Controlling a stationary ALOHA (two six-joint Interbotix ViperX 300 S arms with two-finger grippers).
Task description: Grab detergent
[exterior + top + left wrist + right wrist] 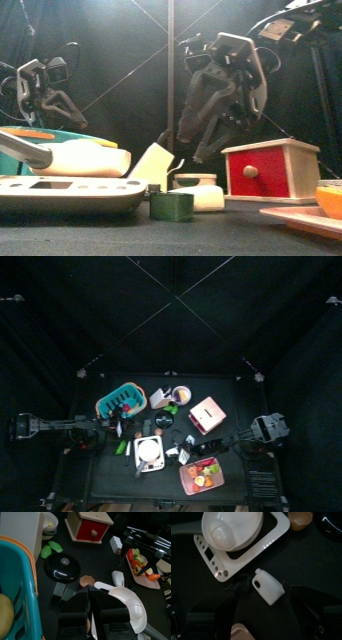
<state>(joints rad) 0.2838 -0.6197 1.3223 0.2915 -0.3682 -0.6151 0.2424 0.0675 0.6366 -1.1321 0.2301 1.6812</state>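
In the top view a basket point(118, 399) sits at the table's point(238, 416) left rear, a box point(207, 413) right of centre, a toy stove in front, a plate point(203, 476) at the front right. A bottle point(268, 586) lies beside the stove.

Right wrist view. The right gripper point(264, 614), jaws spread wide, hangs over a small white detergent bottle point(268, 586) lying on the black table point(314, 557); the bottle sits between the jaws, apart from both. Beside it stands a white toy stove point(234, 549) carrying a white pan point(232, 529). A tan cup point(301, 518) lies beyond the stove.
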